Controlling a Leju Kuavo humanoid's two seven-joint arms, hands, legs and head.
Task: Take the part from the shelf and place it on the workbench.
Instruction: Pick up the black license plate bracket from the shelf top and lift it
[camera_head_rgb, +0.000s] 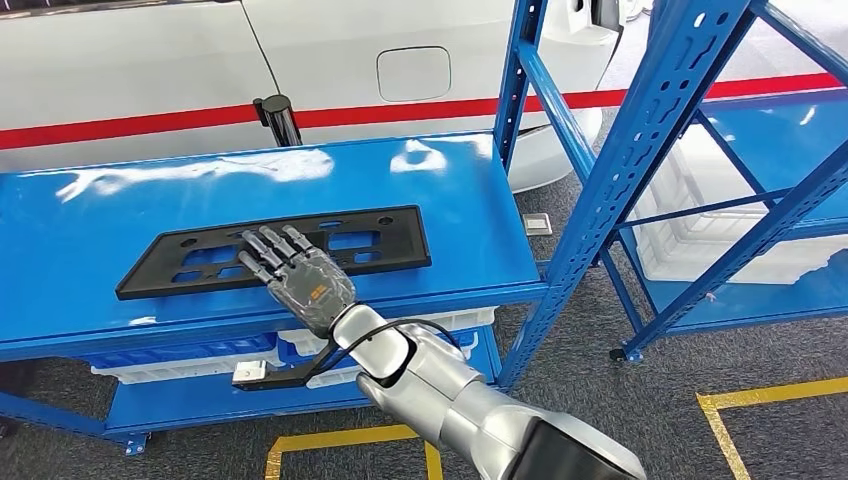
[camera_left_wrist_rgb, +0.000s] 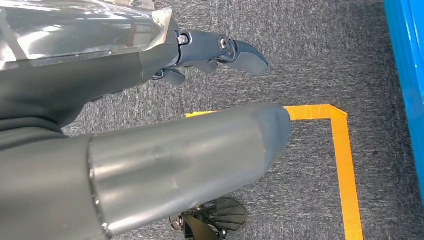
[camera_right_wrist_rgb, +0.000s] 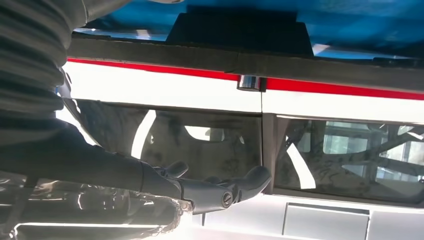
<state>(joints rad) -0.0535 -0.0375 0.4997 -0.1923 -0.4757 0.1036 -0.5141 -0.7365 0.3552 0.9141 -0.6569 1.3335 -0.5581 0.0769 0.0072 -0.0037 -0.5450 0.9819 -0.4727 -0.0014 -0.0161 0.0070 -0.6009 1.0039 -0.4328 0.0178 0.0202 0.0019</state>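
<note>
The part (camera_head_rgb: 385, 240) is a flat black rectangular frame with cut-outs, lying on the glossy blue top (camera_head_rgb: 200, 190) of a low rack. My right hand (camera_head_rgb: 300, 275) reaches in over the front edge, fingers stretched out flat across the middle of the part and apart from each other, not wrapped around it. In the right wrist view the part (camera_right_wrist_rgb: 240, 35) shows as a dark slab against the blue top, with my fingers (camera_right_wrist_rgb: 225, 190) straight and holding nothing. My left hand (camera_left_wrist_rgb: 215, 55) hangs over grey carpet, fingers loose and empty.
A white car with a red stripe (camera_head_rgb: 150, 60) stands just behind the rack. A tall blue shelving frame (camera_head_rgb: 640, 150) rises at the right, with a white crate (camera_head_rgb: 720, 240) on its shelf. White bins (camera_head_rgb: 180, 360) sit on the lower level. Yellow tape (camera_head_rgb: 340, 440) marks the carpet.
</note>
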